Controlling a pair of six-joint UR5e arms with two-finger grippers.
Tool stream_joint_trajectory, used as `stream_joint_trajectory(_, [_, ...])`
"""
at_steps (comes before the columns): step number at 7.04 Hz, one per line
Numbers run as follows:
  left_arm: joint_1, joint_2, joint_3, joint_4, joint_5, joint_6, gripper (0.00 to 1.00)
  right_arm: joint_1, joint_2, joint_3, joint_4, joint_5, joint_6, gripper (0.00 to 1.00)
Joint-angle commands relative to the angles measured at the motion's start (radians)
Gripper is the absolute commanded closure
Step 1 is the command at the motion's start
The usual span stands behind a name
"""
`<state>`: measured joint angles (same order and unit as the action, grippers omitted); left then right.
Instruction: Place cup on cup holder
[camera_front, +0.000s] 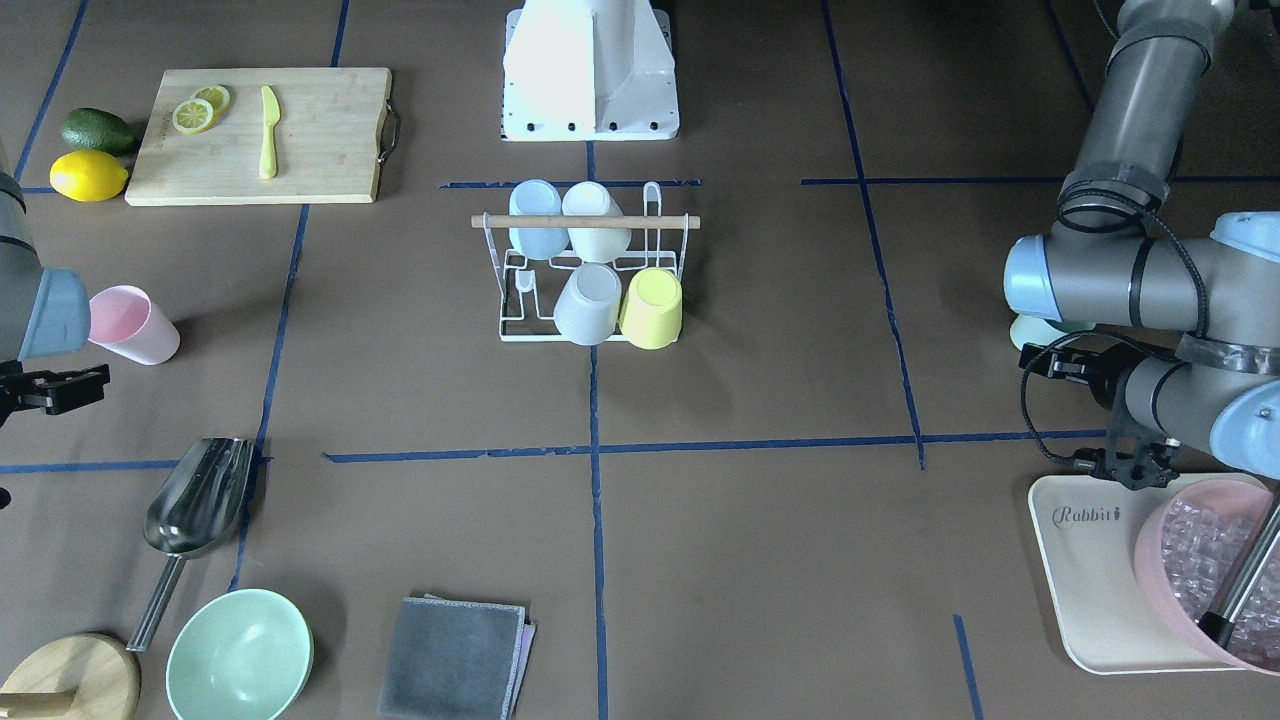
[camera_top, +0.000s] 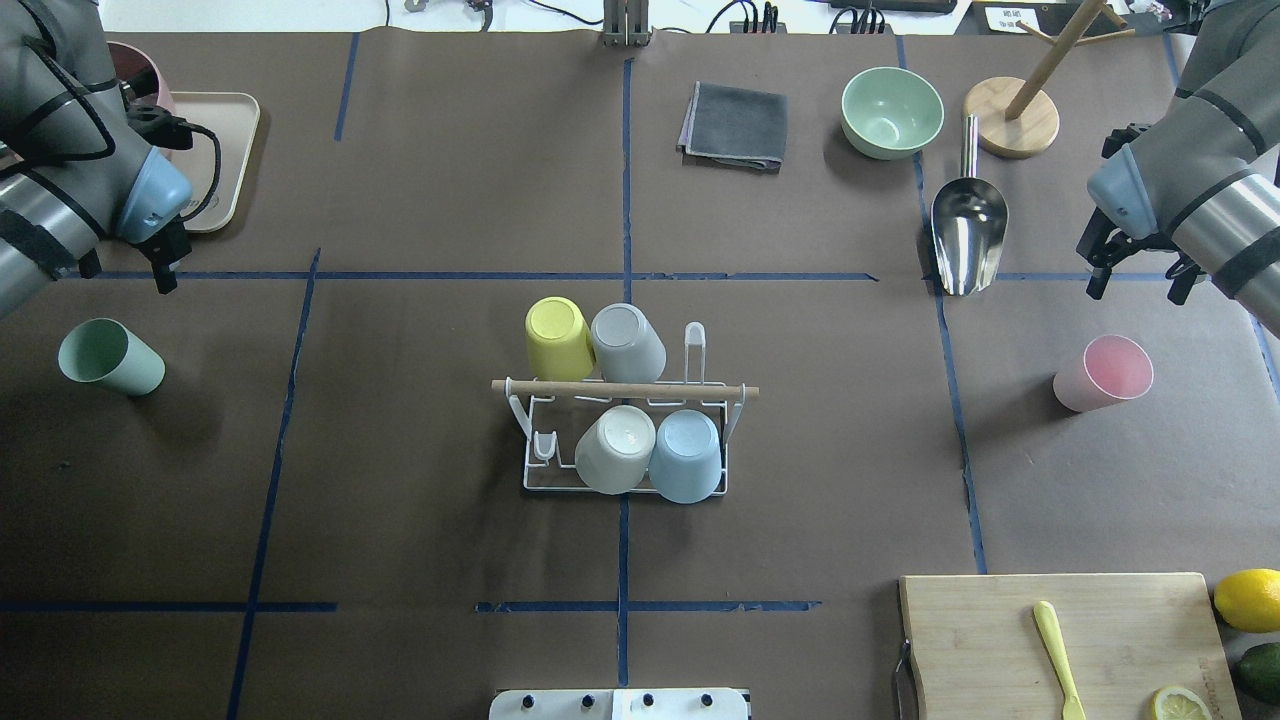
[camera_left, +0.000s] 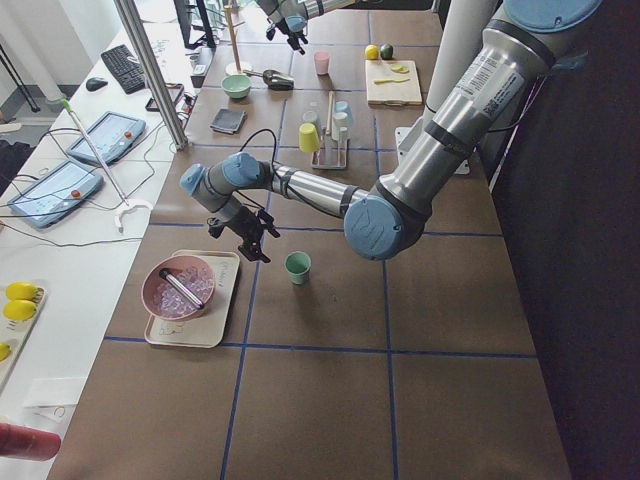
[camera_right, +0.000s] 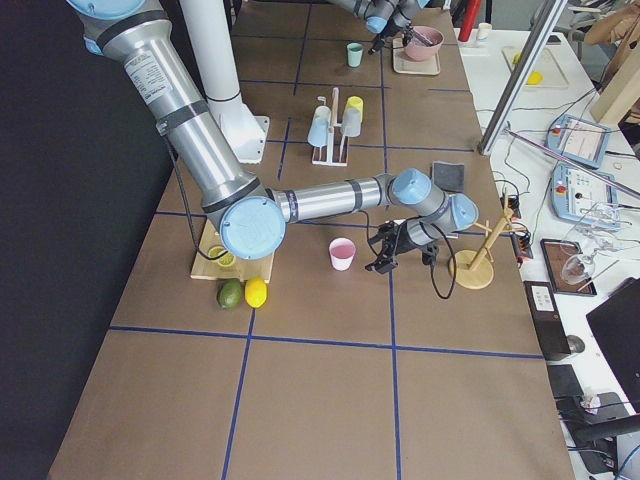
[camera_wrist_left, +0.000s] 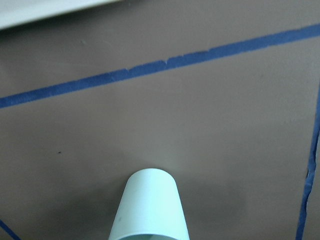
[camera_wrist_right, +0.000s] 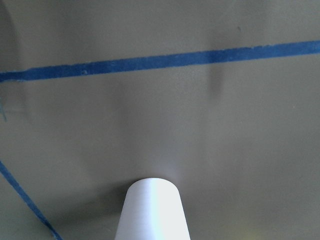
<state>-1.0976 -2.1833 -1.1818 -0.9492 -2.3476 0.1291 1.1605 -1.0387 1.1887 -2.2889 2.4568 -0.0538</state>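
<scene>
Currently both grippers are hanging spread wide and empty: the left gripper (camera_top: 163, 268) just beyond the green cup (camera_top: 108, 357) at far left, the right gripper (camera_top: 1135, 272) beyond the pink cup (camera_top: 1105, 372). The cup holder (camera_top: 620, 390) is standing mid-table.

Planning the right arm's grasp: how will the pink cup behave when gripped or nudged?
The pink cup looks empty and plastic, so probably light and stiff. Upright on its narrower base, it may tip if nudged high.

I saw a pale cup (camera_wrist_right: 152, 210) low down. Past the cup, a blue tape line (camera_wrist_right: 160, 61) ran across the brown table (camera_wrist_right: 250, 150). A slanted blue line (camera_wrist_right: 22, 197) lay left of the cup.
</scene>
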Motion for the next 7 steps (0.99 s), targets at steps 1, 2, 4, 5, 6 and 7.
stream_joint_trajectory(1, [0.037, -0.001, 0.042, 0.001, -0.001, 0.0, 0.0, -0.024, -0.006, -0.003, 0.005, 0.005, -0.008, 0.01])
stream_joint_trajectory(2, [0.039, -0.001, 0.054, 0.003, 0.001, 0.0, 0.0, -0.039, -0.02, -0.003, 0.006, 0.022, -0.011, 0.01])
stream_joint_trajectory(4, [0.07, 0.007, 0.073, 0.004, 0.001, 0.0, 0.0, -0.051, -0.027, -0.003, 0.008, 0.045, -0.012, 0.01])
stream_joint_trajectory(5, [0.074, 0.008, 0.109, 0.004, 0.001, 0.0, 0.0, -0.061, -0.032, -0.003, 0.008, 0.062, -0.012, 0.01])
stream_joint_trajectory(6, [0.082, 0.01, 0.114, 0.006, 0.001, 0.0, 0.0, -0.067, -0.04, -0.003, 0.012, 0.065, -0.014, 0.01])
stream_joint_trajectory(7, [0.087, 0.011, 0.123, 0.007, 0.01, 0.0, 0.0, -0.08, -0.049, -0.003, 0.014, 0.076, -0.014, 0.01])
